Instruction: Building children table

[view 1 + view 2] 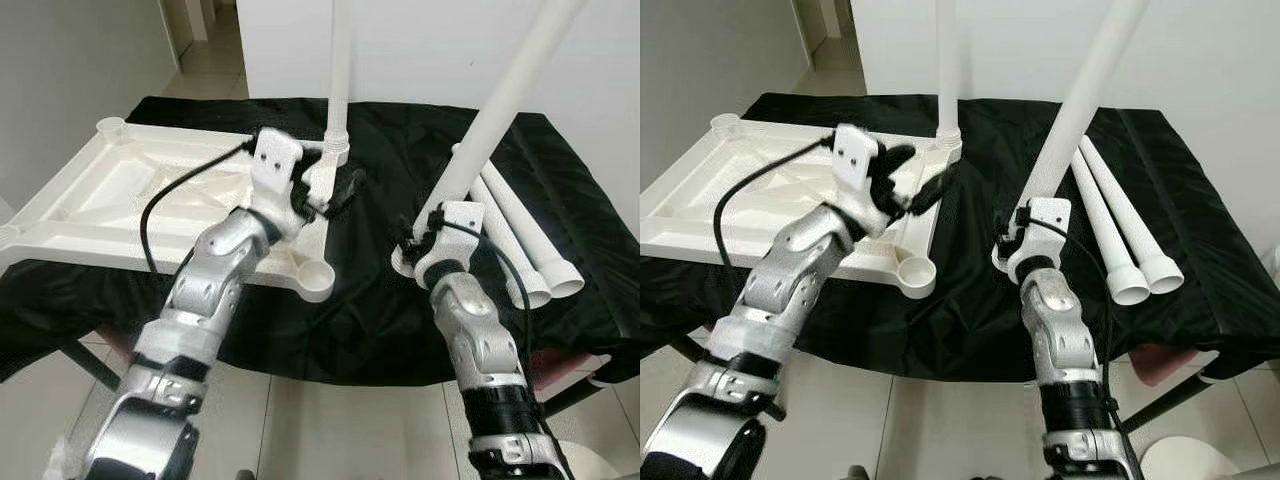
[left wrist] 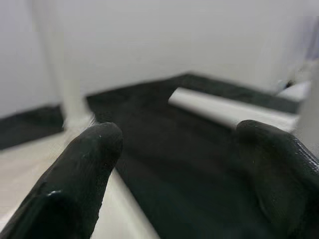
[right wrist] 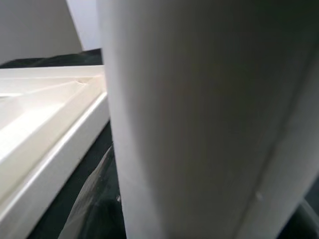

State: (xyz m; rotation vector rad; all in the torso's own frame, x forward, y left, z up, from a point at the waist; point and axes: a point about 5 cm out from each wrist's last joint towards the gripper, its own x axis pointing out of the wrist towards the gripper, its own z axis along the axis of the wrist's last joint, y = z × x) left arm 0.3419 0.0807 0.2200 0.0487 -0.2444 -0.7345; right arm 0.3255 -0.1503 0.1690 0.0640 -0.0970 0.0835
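Lying upside down on the black cloth of the table: white plastic tabletop, ribbed underside up, round leg sockets at corners. Near-right corner socket empty, open end up. Far-left socket also empty.

Upright leg standing in far-right corner socket of tabletop, vertical, running out of frame at top.

Left pincer over right edge of tabletop, just beside base of upright leg, slightly nearer the robot. Fingers spread apart, nothing between them; black cloth seen through the gap in left wrist view. Not touching the leg, as far as can be told.

Right pincer clamped on second leg near its lower end. Leg tilted, top leaning away to the right, lower flared end close to or resting on cloth — contact not resolvable. Positioned right of tabletop, apart from near-right socket. Right wrist view: white tube close up, tabletop edge beside it.

Two spare legs lying side by side on cloth at right, open ends toward the robot, just beyond the held leg.
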